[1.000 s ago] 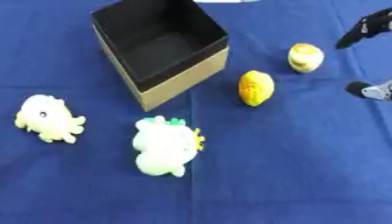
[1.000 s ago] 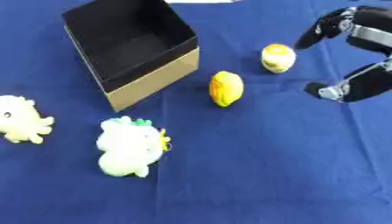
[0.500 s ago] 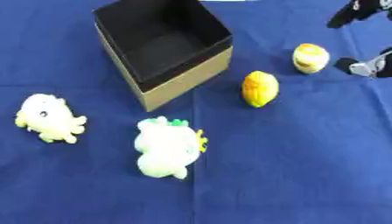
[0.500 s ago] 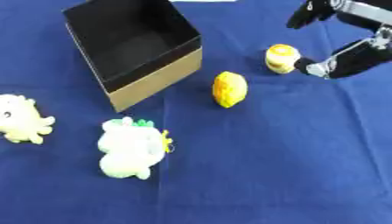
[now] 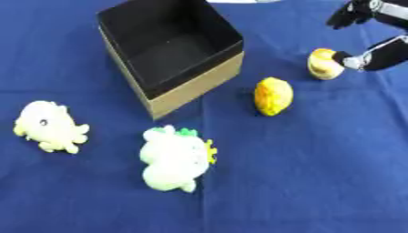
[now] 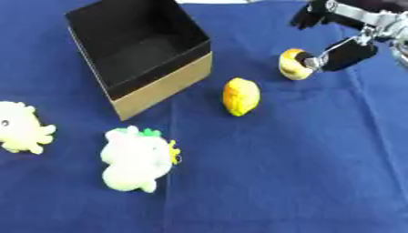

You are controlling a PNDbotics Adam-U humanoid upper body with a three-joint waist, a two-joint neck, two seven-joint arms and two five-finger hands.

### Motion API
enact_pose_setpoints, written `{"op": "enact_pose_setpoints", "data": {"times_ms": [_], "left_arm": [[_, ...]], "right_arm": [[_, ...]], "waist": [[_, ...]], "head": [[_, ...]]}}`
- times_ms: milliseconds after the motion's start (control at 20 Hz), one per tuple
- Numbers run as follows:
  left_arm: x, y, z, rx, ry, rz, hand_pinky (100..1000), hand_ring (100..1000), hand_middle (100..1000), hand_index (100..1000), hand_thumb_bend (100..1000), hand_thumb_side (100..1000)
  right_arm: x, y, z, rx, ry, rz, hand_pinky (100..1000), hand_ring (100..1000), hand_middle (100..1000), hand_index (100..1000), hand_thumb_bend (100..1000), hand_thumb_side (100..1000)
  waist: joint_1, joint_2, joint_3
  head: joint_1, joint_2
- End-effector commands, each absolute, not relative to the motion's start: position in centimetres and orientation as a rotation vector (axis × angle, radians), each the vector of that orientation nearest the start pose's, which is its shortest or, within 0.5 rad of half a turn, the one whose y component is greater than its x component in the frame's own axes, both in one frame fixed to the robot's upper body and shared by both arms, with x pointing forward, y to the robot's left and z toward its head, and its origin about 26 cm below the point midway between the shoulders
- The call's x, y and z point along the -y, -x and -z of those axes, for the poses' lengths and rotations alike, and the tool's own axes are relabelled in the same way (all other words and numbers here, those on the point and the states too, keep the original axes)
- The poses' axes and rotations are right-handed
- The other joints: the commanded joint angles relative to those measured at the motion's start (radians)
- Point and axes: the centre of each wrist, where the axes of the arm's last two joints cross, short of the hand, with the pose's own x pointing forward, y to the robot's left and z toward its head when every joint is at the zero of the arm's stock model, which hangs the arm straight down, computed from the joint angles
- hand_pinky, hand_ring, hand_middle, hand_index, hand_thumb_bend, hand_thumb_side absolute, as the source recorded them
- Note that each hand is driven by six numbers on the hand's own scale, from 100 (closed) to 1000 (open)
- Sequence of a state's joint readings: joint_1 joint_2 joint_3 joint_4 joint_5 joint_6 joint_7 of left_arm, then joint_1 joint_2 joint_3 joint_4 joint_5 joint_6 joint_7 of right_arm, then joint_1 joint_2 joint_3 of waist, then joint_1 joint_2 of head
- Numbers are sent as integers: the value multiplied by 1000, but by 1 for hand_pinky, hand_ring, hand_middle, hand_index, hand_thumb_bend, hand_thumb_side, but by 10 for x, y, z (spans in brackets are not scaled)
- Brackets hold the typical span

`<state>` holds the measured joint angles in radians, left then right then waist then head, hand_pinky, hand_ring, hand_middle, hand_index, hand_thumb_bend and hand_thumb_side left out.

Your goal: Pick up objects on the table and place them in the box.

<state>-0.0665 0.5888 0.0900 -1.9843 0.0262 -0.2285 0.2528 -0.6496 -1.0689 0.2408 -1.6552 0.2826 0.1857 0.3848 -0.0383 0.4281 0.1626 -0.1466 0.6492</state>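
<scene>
A black open box (image 5: 199, 85) with tan outer walls stands at the upper left on the blue cloth. To its right lies a yellow-orange lemon-shaped toy (image 5: 273, 96). Farther right sits a small round yellow and tan toy (image 6: 293, 64). My right hand (image 6: 344, 51) reaches in from the upper right; it is open, with the thumb tip above the round toy's right side and the fingers spread above and behind the toy, apart from it. A pale green plush (image 5: 175, 157) and a pale yellow plush (image 5: 46, 126) lie in front of the box.
Blue cloth (image 5: 318, 173) covers the whole table. A white strip (image 5: 239, 1) shows at the far edge behind the box.
My right hand has moved left and away from me, from beside the round toy to where the thumb is above it. The toys and box have not moved.
</scene>
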Motion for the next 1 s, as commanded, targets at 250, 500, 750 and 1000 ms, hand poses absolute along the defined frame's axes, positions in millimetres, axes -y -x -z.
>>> {"op": "enact_pose_setpoints", "data": {"times_ms": [250, 500, 750, 1000], "left_arm": [[-340, -269, -182, 2335, -522, 317, 748, 625, 623, 814, 270, 539], [-339, -269, -182, 2335, -520, 312, 748, 625, 623, 814, 269, 540], [-338, -270, -181, 2336, -513, 308, 749, 623, 623, 815, 261, 545], [-337, -270, -180, 2336, -508, 306, 751, 616, 624, 815, 254, 549]], "right_arm": [[362, -355, -314, 1401, 1018, -1343, 844, 833, 758, 835, 380, 100], [372, -359, -309, 1358, 1055, -1327, 846, 834, 763, 836, 376, 100], [382, -363, -303, 1324, 1106, -1298, 848, 837, 767, 838, 370, 100], [391, -369, -297, 1290, 1155, -1265, 848, 835, 768, 838, 369, 100]], "waist": [[3, -8, 10], [4, 0, 15], [6, 7, 20], [10, 14, 30]], "head": [[-7, -18], [-8, -21], [-11, -28], [-20, -39]]}}
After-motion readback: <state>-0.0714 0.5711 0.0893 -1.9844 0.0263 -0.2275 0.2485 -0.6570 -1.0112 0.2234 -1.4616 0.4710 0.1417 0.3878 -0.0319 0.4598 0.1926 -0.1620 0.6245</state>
